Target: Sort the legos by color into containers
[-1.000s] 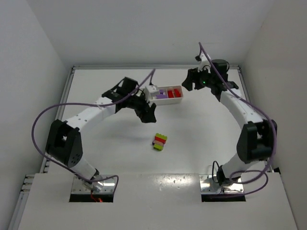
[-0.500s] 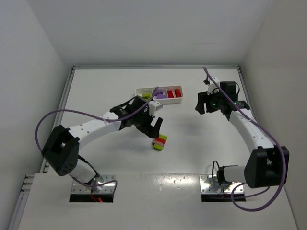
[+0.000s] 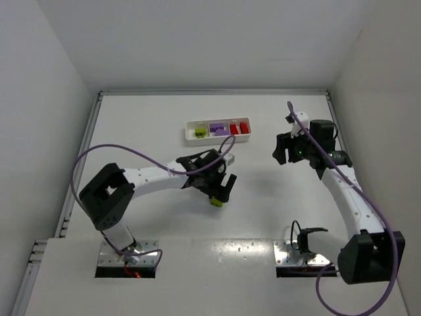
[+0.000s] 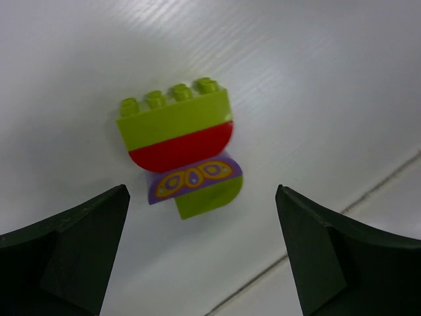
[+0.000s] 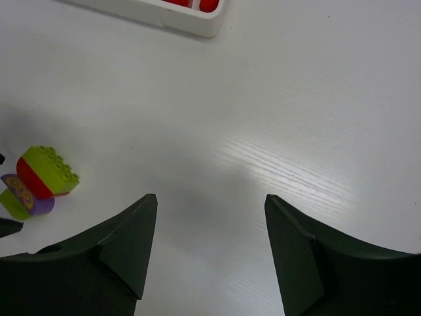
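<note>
Lego stack (image 4: 179, 150) below wide-open left hand (image 4: 201, 197); untouched; hand empty

On your left wrist cam, the left gripper (image 4: 200, 197) has its jaws spread wide, with a dark finger (image 4: 72, 250) in each lower corner. One clump of legos (image 4: 181, 155) lies on the white table (image 4: 316, 79) between them, clear of both. Stack order: lime green brick (image 4: 172, 122) showing four studs, red piece (image 4: 181, 150), purple piece (image 4: 195, 179) with yellow pattern, small lime piece (image 4: 205, 203) nearest you. A thin seam (image 4: 368, 191) crosses the lower right.
</note>
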Controlling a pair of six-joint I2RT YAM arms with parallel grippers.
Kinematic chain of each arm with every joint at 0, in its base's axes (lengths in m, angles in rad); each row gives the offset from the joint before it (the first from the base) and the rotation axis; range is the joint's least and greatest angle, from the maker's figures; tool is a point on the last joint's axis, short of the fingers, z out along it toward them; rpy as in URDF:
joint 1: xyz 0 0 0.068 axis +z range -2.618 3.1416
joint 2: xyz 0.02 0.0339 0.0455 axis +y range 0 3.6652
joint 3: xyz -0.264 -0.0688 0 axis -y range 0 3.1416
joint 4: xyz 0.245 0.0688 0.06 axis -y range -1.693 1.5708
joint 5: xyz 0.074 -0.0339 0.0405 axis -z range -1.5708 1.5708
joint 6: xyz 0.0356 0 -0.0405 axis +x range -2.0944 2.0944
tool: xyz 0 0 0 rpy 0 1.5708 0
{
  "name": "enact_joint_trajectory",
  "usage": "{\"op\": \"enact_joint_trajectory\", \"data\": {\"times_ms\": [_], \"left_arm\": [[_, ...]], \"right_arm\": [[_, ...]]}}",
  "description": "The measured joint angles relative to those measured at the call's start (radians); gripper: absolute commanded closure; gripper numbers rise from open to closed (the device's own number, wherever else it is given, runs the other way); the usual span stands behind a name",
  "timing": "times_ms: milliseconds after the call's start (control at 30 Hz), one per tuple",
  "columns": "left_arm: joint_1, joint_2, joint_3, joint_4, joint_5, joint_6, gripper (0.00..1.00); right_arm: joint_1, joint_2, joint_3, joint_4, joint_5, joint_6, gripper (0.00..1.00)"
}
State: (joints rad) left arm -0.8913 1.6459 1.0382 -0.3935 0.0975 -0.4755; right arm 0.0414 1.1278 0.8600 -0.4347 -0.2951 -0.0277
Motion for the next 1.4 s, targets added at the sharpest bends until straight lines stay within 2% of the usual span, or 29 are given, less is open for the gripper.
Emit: {"op": "enact_joint_trajectory", "data": {"times_ms": [167, 400, 500, 533, 633, 667, 700, 733, 867, 967, 1133, 1267, 1400], "left_arm": [[0.000, 0.080, 0.028, 0.001, -0.072, -0.019, 0.00], [0.000, 0.166, 0.078, 0.021, -0.094, -0.028, 0.00], [0.000, 0.185, 0.086, 0.032, -0.095, -0.029, 0.19], [0.000, 0.185, 0.086, 0.035, -0.094, -0.028, 0.34], [0.000, 0.183, 0.084, 0.049, -0.087, -0.009, 0.64], [0.000, 0.183, 0.082, 0.052, -0.085, -0.002, 0.80], [0.000, 0.180, 0.075, 0.059, -0.084, 0.011, 0.87], [0.000, 0.174, 0.066, 0.066, -0.082, 0.024, 0.98], [0.000, 0.138, 0.025, 0.067, -0.063, 0.080, 1.00], [0.008, 0.101, 0.005, 0.068, 0.008, 0.126, 1.00], [0.041, -0.046, -0.044, 0.143, 0.163, 0.175, 1.00], [0.068, -0.190, -0.061, 0.228, 0.136, 0.151, 1.00], [0.135, -0.220, -0.021, 0.267, 0.061, 0.053, 1.00]], "right_arm": [[-0.008, -0.036, -0.018, -0.017, -0.003, 0.000, 0.33], [-0.008, -0.041, -0.040, -0.031, -0.013, -0.014, 0.33], [-0.008, -0.040, -0.041, -0.031, -0.019, -0.024, 0.33], [-0.008, -0.040, -0.041, -0.032, -0.022, -0.027, 0.33], [-0.008, -0.032, -0.041, -0.031, -0.032, -0.033, 0.33], [-0.008, -0.025, -0.041, -0.031, -0.037, -0.033, 0.33], [-0.008, -0.018, -0.041, -0.032, -0.044, -0.034, 0.33], [-0.008, -0.009, -0.041, -0.032, -0.052, -0.034, 0.33], [-0.008, 0.037, -0.040, -0.032, -0.089, -0.035, 0.33], [-0.008, 0.080, -0.030, -0.041, -0.142, -0.035, 0.33], [-0.006, 0.145, 0.006, -0.066, -0.344, -0.031, 0.33], [-0.002, 0.216, 0.050, -0.060, -0.481, 0.028, 0.33], [0.005, 0.227, 0.054, 0.020, -0.476, 0.126, 0.34]]}}
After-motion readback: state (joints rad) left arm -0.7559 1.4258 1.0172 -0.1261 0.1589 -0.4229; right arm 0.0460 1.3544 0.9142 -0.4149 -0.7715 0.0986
